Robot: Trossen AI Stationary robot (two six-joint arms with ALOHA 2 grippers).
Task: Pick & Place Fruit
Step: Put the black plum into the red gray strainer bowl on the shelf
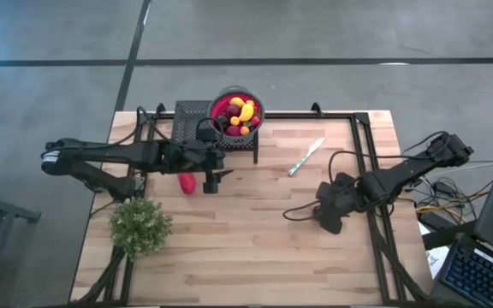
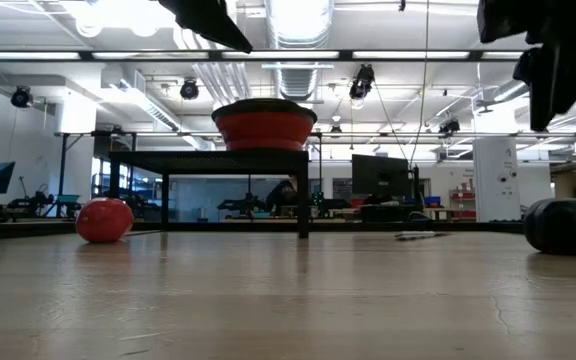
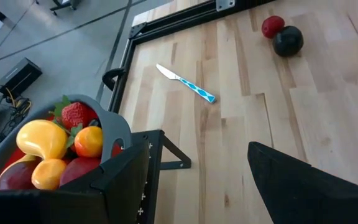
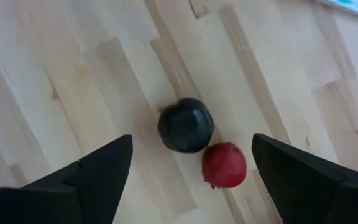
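Note:
A red bowl (image 1: 238, 111) stands on a black rack (image 1: 193, 115) at the table's far side. It is piled with small yellow, orange, red and maroon fruits (image 3: 48, 146). One larger red fruit (image 1: 187, 182) lies on the table just left of my left gripper (image 1: 211, 180), which hangs open above the wood, near the rack (image 3: 157, 155). My right gripper (image 4: 191, 149) is open and hovers over a dark maroon fruit (image 4: 186, 125) and a small red fruit (image 4: 224, 164). These two lie touching on the table; in the high view the gripper (image 1: 330, 212) hides them.
A silver knife with a blue handle (image 1: 306, 156) lies between the two arms, toward the far edge. A bushy green plant (image 1: 139, 224) stands near the left edge. Black frame rails (image 1: 375, 171) run along the table's far and side edges. Bare wood fills the near half.

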